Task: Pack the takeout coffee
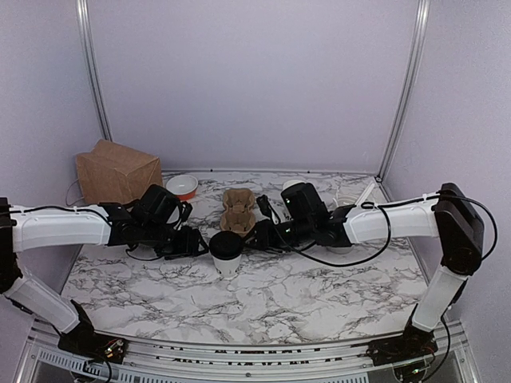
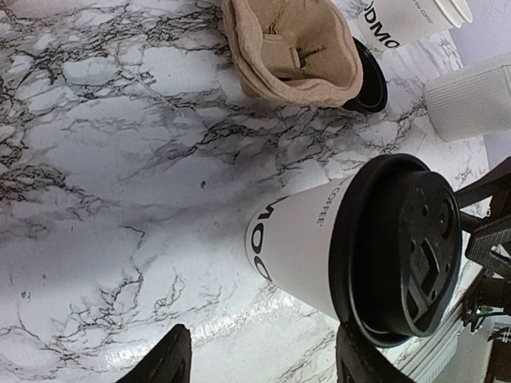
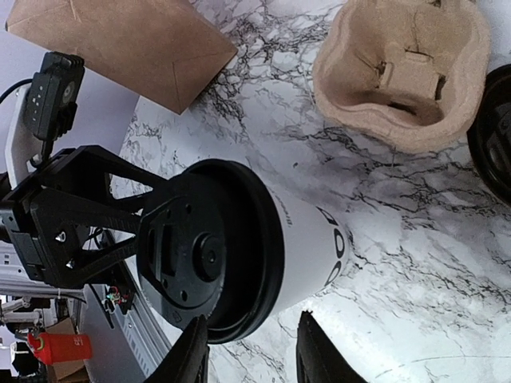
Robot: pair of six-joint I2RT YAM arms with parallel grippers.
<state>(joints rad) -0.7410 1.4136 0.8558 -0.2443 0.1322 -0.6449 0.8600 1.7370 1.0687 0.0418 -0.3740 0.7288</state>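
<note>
Well, the biggest thing is the white marble counter point(image 1: 319, 295) with grey veins. The white and black left arm point(image 1: 60, 226) reaches in from one side. The white and black right arm point(image 1: 399, 219) reaches in from the other side. Their ends almost meet in the middle of the counter.

A brown paper bag point(image 1: 116, 171) stands at the back on the left. A tan cardboard cup tray point(image 1: 238, 209) lies at the back in the middle, and its cup holes have nothing in them.

The takeout coffee point(image 1: 226, 251), a small white paper cup with dark letters on its side and a round black plastic lid, stands upright on the counter. It is just in front of the tray and not in it. It sits between the ends of the two arms.

A small white bowl with a red rim point(image 1: 183, 186) sits beside the bag. A loose flat black lid point(image 2: 371, 80) lies just to the right of the tray.

The left fingers point(image 2: 164, 359) are spread wide and released, with bare counter between them and the cup just ahead. The right fingers point(image 3: 315, 355) are also apart, but less so. Their tips are right by the cup's lid, and they grasp nothing.
</note>
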